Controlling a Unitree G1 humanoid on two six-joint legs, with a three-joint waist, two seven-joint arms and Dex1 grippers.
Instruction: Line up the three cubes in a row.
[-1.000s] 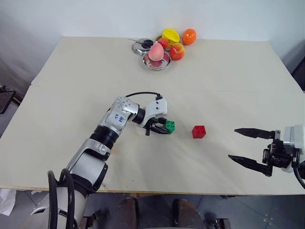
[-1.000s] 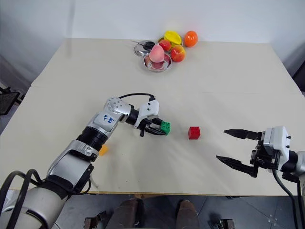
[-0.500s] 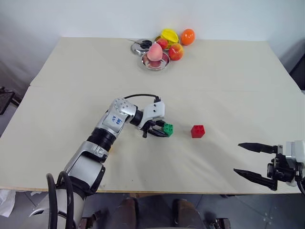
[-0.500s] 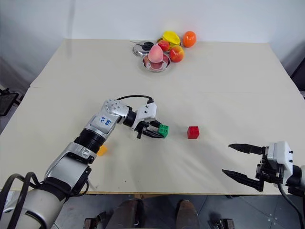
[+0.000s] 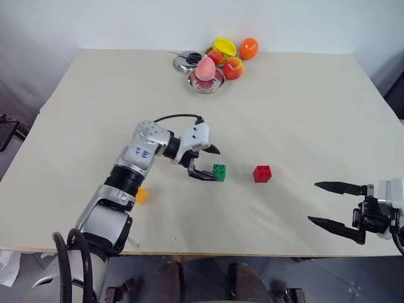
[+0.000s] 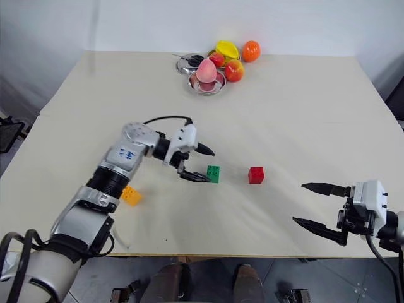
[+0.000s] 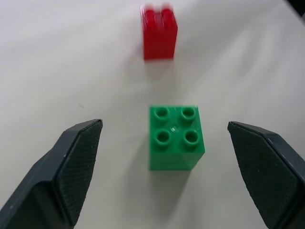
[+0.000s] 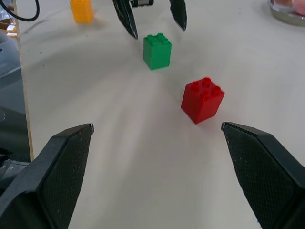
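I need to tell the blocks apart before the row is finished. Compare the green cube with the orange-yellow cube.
The green cube is green; the orange-yellow cube is orange-yellow. The green cube stands near the red cube, just in front of the open left hand; the orange-yellow cube sits apart, beside the left forearm near the table's front edge. Both are small studded blocks resting on the table, held by neither hand.

Green cube [image 7: 175, 138], red cube [image 8: 202, 100] and orange-yellow cube [image 8: 82, 10]: glossy smooth plastic. Table [image 5: 303, 107]: matt, pale, smooth. Finger pads [image 7: 78, 167]: black, finely textured. Bowl [image 5: 207, 81] at twelve o'clock: shiny metal.
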